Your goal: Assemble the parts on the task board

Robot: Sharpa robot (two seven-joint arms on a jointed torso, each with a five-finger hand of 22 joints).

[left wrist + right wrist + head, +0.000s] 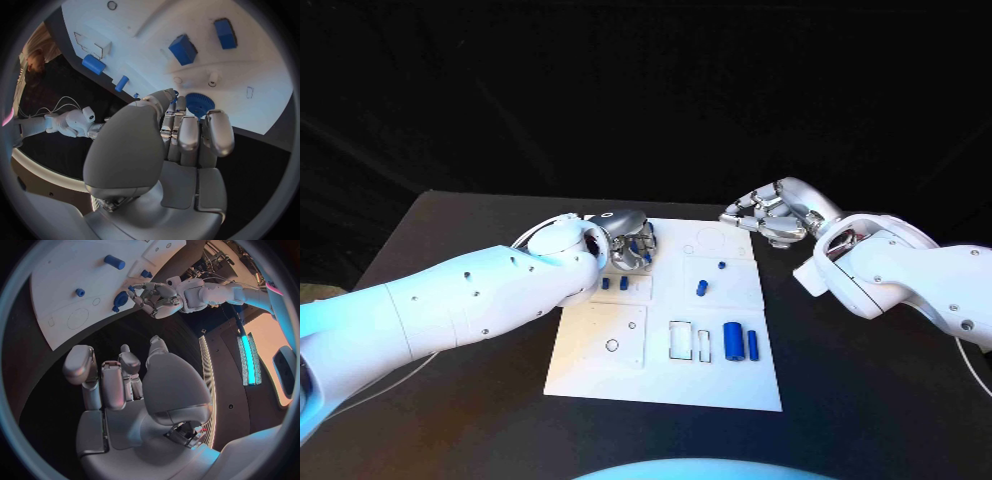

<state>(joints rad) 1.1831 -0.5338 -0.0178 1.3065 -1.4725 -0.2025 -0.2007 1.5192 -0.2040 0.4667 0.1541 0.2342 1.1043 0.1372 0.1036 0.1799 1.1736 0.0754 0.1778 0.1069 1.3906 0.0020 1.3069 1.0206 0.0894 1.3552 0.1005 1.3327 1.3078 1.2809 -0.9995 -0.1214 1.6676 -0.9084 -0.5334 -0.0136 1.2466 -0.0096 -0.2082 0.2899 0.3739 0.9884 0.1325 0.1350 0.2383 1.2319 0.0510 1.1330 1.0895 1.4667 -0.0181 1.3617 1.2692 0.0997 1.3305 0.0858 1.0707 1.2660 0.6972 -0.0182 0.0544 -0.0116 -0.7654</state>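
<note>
The white board [668, 375] is seen lying flat in the middle of the black table [877, 400]. The left hand [626, 243] is placed over the board's far left corner, and much of that corner is hidden behind it in the head view. In the left wrist view a blue toothed wheel [200, 103] is seen at the fingertips [181, 102] of that hand, with the fingers curled down towards it; whether the wheel is actually pinched or only touched cannot be told, since the contact is covered by the fingers themselves.

The right hand [769, 222] is held off the board, above the table just past the board's far right corner. Its fingers [128, 365] are seen curled partly inward with nothing between them.

Two small blue blocks [615, 284] are found on the board just near the left hand. A small blue peg [702, 289] and a tinier blue piece [721, 265] lie towards the middle. A thick blue cylinder [733, 343] and a thin blue bar [753, 345] lie side by side near the right edge, next to a rectangular slot [681, 339]. The outlines on the board, circles and rectangles among them, can be made out.
</note>
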